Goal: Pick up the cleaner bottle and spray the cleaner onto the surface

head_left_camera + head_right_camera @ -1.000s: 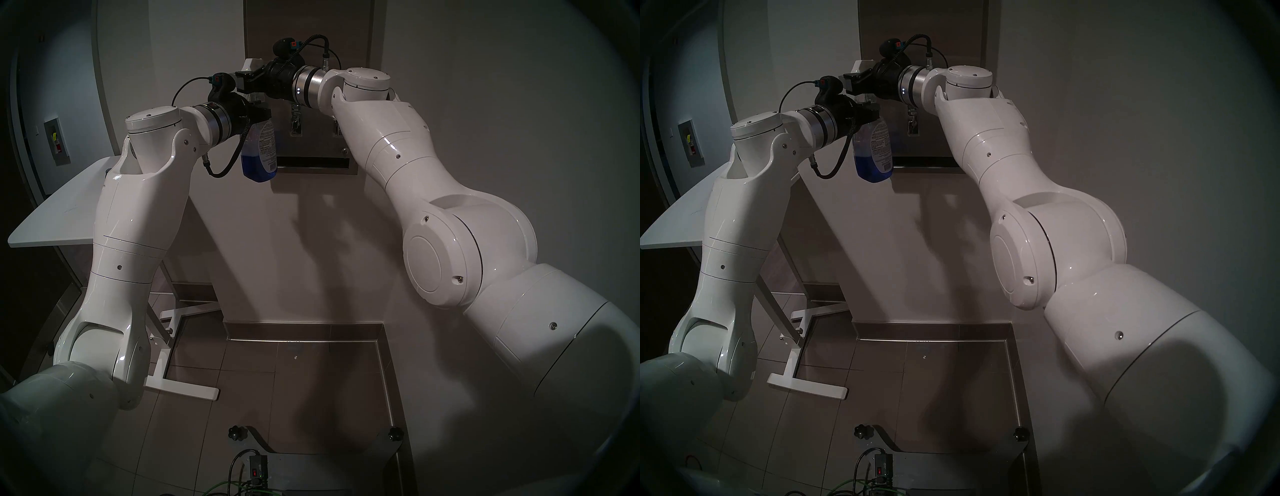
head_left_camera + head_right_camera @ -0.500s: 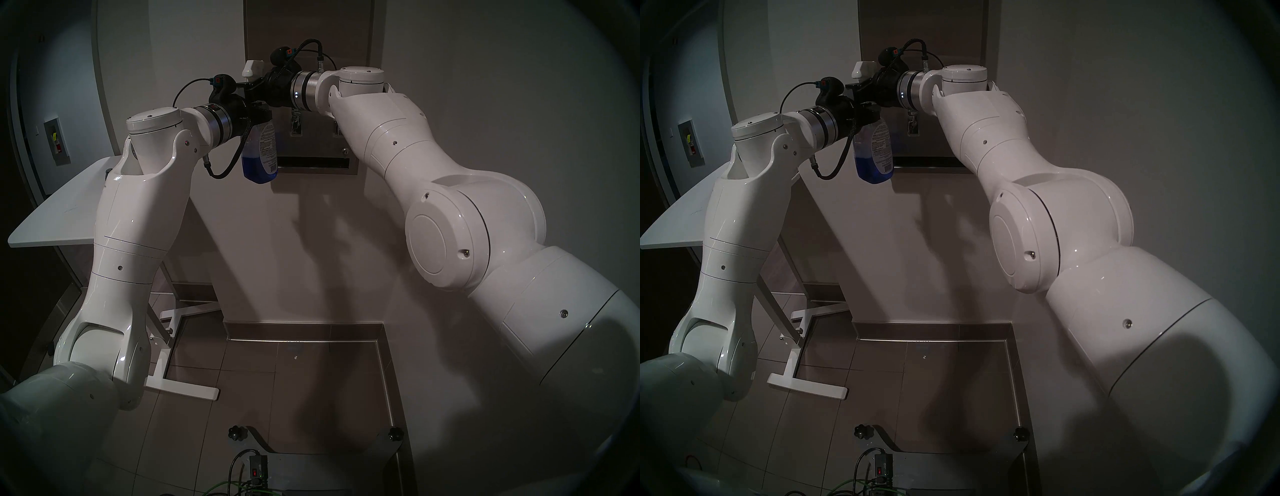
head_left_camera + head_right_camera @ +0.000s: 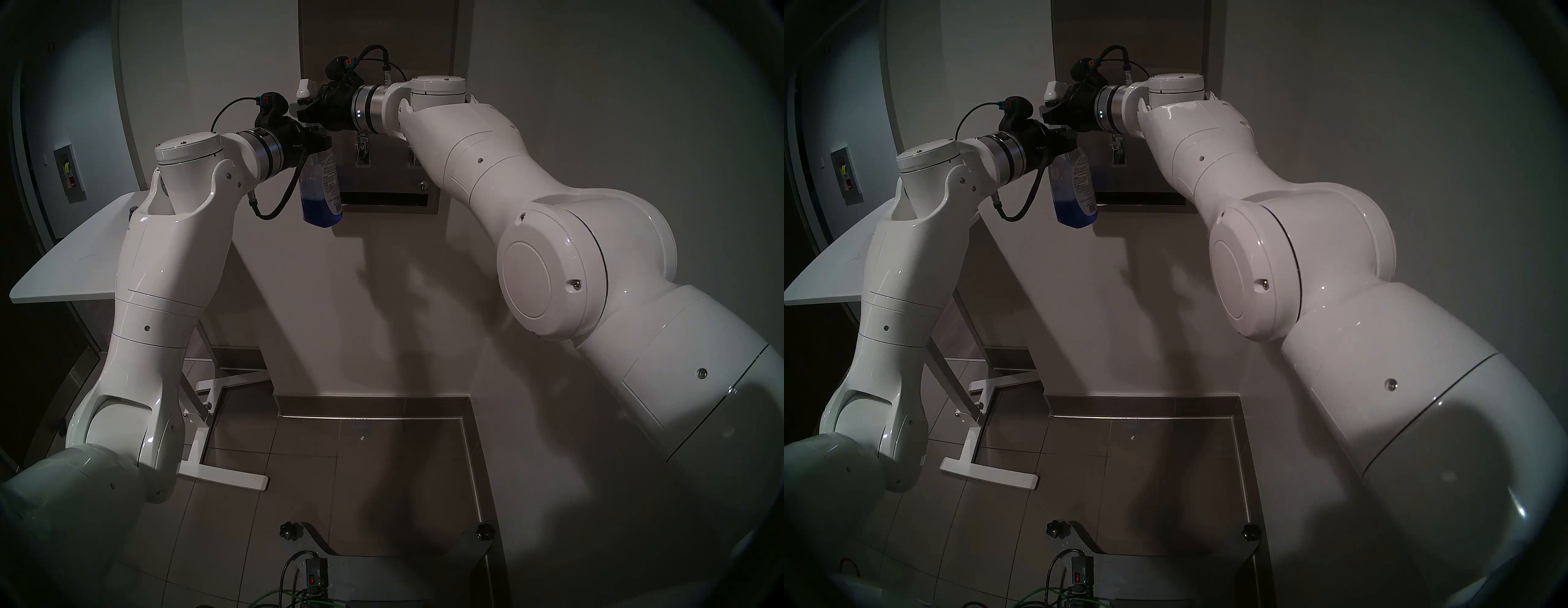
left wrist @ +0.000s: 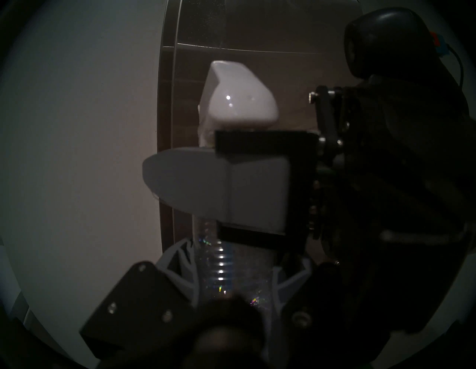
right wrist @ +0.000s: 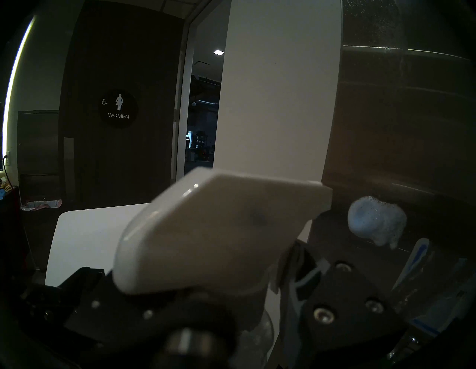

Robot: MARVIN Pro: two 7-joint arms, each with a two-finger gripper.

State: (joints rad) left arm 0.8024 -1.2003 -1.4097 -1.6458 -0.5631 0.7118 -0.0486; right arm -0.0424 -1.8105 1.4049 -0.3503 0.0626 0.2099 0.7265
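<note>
Change noted: the cleaner bottle (image 3: 321, 187) is being swung base-outward to the right compared with a second ago, and the right gripper (image 3: 306, 111) is being brought lower and further left over the white trigger nozzle (image 3: 305, 88).
Left gripper (image 4: 231, 273): its jaws are being kept closed on the ribbed bottle neck, with the bottle hanging below, in front of the surface (image 3: 377, 51).
Right gripper, state: its jaws are being closed around the trigger area under the nozzle head; whether the trigger is fully pressed cannot be told.
Task meaning: a blob of bluish-white foam (image 5: 376, 220), the cleaner, is being seen on the steel just ahead of the nozzle, so spraying is judged under way.
Surface: brushed steel is being shown with fine droplets near its top and a blue-edged sticker (image 5: 414, 260) below the foam.
Room: a dark door marked WOMEN (image 5: 118, 109), a white table (image 3: 72, 254) at left and a tiled floor (image 3: 360, 467) are being shown.
</note>
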